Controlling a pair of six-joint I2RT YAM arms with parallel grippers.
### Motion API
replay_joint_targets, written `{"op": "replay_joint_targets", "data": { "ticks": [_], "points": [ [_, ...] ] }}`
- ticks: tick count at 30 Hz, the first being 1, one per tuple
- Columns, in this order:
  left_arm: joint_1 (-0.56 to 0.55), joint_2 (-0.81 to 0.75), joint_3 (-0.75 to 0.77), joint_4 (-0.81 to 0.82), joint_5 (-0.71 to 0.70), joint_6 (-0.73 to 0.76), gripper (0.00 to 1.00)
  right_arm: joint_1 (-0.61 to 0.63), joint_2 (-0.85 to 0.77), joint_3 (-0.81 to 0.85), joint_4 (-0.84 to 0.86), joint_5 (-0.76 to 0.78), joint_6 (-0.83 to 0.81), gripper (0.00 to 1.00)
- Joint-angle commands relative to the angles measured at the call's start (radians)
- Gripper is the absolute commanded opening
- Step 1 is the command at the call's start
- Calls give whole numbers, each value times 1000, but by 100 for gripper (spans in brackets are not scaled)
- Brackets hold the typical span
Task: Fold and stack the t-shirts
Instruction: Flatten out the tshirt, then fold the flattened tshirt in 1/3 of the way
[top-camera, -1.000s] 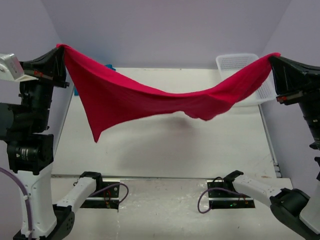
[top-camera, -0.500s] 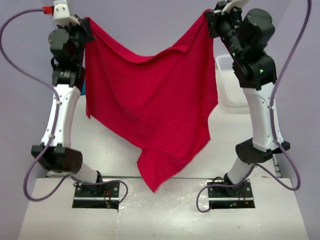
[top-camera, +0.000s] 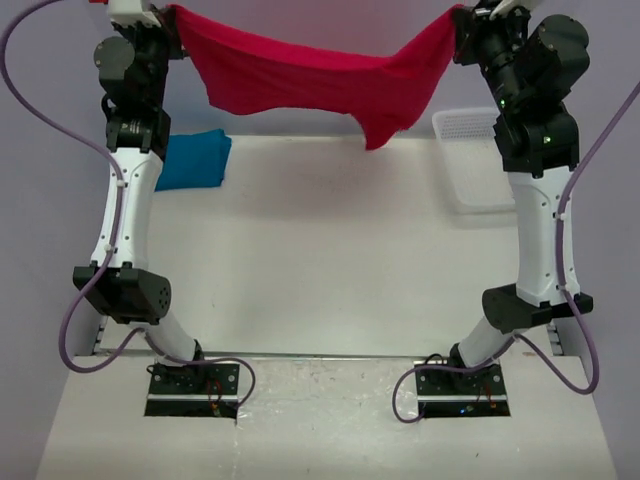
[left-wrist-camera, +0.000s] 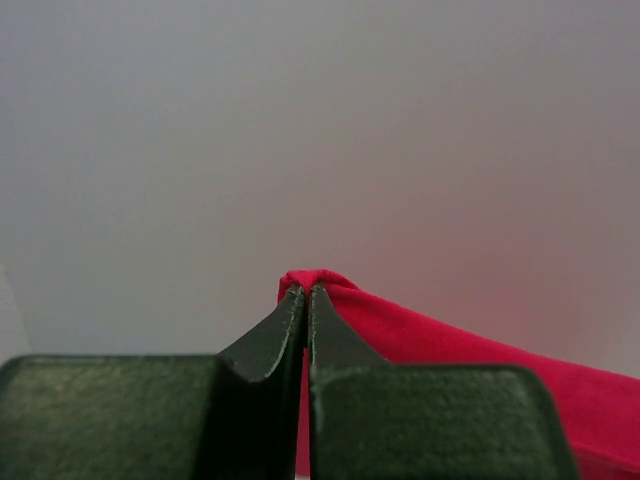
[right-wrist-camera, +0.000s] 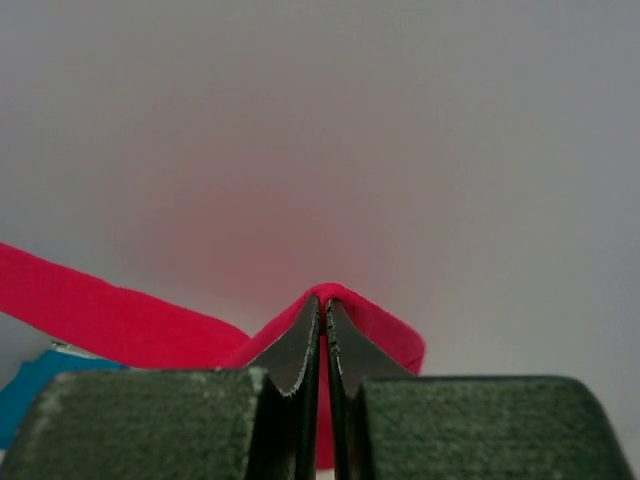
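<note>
Change: red t-shirt (top-camera: 300, 75), which hung long half a second ago, now stretches high and nearly level between both raised arms.
Left gripper (left-wrist-camera: 305, 292): pinched tight on one red corner.
Right gripper (right-wrist-camera: 322, 303): clamped on the opposite corner.
Teal-blue t-shirt (top-camera: 192, 160): lies on the table (top-camera: 330, 260), far left.
Mesh basket (top-camera: 475, 160): far right on the table.
</note>
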Motion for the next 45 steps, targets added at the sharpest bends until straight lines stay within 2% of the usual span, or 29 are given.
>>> {"op": "replay_joint_targets", "data": {
  "ticks": [1, 3, 4, 5, 6, 7, 8, 10, 11, 14, 15, 18, 21, 26, 32, 36, 45],
  "points": [
    [13, -64, -197, 3, 18, -14, 0, -2, -25, -99, -61, -36, 65, 0],
    [13, -93, -350, -43, 8, -51, 0, -1, -60, -279, -117, -37, 118, 0],
    [13, -104, -413, -46, -2, -74, 0, 1, -134, -485, -99, -27, 151, 0],
    [13, -130, -535, -54, -3, -100, 0, 1, -174, -590, -70, -30, 206, 0],
    [13, -142, -596, -75, 3, -143, 0, 11, -220, -693, -44, -5, 249, 0],
    [12, -154, -660, -80, -2, -171, 0, 14, -307, -880, -27, 1, 305, 0],
    [12, -179, -788, -110, -2, -200, 0, 16, -352, -973, -13, 4, 341, 0],
    [12, -194, -908, -121, 38, -243, 0, 22, -441, -1204, 13, 41, 442, 0],
    [10, -200, -1002, -129, 50, -257, 0, 30, -520, -1267, 12, 42, 470, 0],
    [9, -202, -1105, -239, -7, -319, 0, 66, -643, -1458, -9, 91, 551, 0],
    [9, -200, -1110, -321, -15, -332, 0, 76, -662, -1481, -38, 148, 577, 0],
    [-2, -223, -1171, -368, -43, -387, 0, 79, -729, -1572, -97, 199, 649, 0],
    [-19, -259, -1249, -353, -3, -410, 0, 79, -774, -1661, -83, 190, 682, 0],
    [-33, -312, -1369, -350, -43, -433, 0, 91, -768, -1737, -92, 148, 708, 0],
    [-37, -393, -1423, -390, -101, -471, 0, 157, -808, -1812, -132, 177, 761, 0],
    [-37, -435, -1403, -405, -158, -473, 0, 171, -831, -1832, -146, 217, 792, 0],
    [-49, -464, -1316, -410, -155, -448, 0, 177, -956, -1793, -233, 311, 837, 0]
  ]
}}
